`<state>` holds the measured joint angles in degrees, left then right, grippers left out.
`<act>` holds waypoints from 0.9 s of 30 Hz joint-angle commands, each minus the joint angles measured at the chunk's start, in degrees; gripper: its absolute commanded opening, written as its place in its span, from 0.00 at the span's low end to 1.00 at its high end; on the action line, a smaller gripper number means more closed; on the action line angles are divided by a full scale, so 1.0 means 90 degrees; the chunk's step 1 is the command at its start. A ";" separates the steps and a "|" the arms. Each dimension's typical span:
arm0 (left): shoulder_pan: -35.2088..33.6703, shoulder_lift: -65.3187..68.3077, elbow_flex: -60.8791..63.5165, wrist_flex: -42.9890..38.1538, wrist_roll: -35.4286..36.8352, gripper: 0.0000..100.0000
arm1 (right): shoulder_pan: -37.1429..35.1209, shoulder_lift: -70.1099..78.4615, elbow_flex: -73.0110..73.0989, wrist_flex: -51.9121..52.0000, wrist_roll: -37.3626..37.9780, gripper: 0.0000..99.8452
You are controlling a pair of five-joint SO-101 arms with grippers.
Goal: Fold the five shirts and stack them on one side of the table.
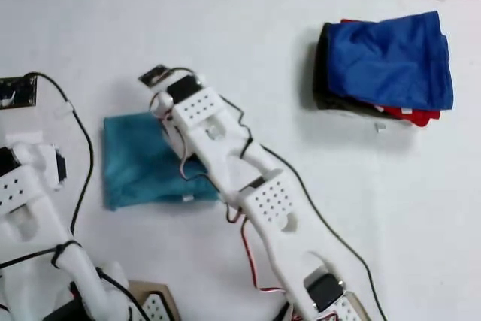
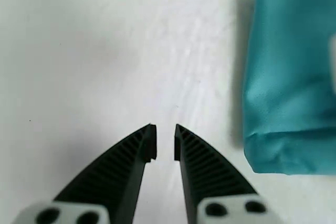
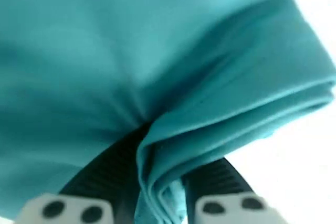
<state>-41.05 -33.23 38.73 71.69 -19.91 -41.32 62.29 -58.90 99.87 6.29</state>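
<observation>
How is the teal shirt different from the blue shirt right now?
The teal shirt lies alone on the table, while the blue shirt tops a stack over a black shirt and a red shirt. The right gripper is shut on the teal shirt's edge; nothing touches the blue shirt. In the high view the teal shirt sits left of centre, the blue shirt at the right. Both are folded.
</observation>
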 commanded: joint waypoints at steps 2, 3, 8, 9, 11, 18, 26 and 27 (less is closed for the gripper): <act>-0.0049 -0.0059 -0.0220 0.0059 0.0029 0.09 | -0.0073 0.0024 0.0039 0.0142 0.0020 0.02; -0.0049 -0.0059 -0.0220 0.0059 0.0029 0.09 | -0.0005 -0.0073 0.0039 0.0142 0.0010 0.02; -0.0049 -0.0059 -0.0220 0.0059 0.0029 0.09 | 0.0542 -0.0933 -0.0098 0.0142 0.0039 0.02; -0.0049 -0.0059 -0.0220 0.0049 0.0029 0.09 | 0.0620 -0.1070 -0.0068 0.0132 0.0049 0.02; -0.0049 -0.0059 -0.0220 0.0049 0.0029 0.09 | 0.0669 -0.1128 -0.0029 0.0142 0.0068 0.03; -0.0049 -0.0059 -0.0220 -0.0039 0.0029 0.09 | 0.1421 -0.1128 -0.0098 0.0044 0.0068 0.17; -0.0049 -0.0059 -0.0220 -0.0039 0.0029 0.09 | 0.1128 -0.1392 -0.0029 0.0151 -0.0264 0.31; -0.0049 -0.0059 -0.0220 -0.0039 0.0029 0.09 | 0.1070 -0.1470 -0.0029 0.0151 -0.0547 0.32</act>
<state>-41.05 -33.23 38.73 71.69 -19.91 -29.89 55.34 -58.46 99.96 5.58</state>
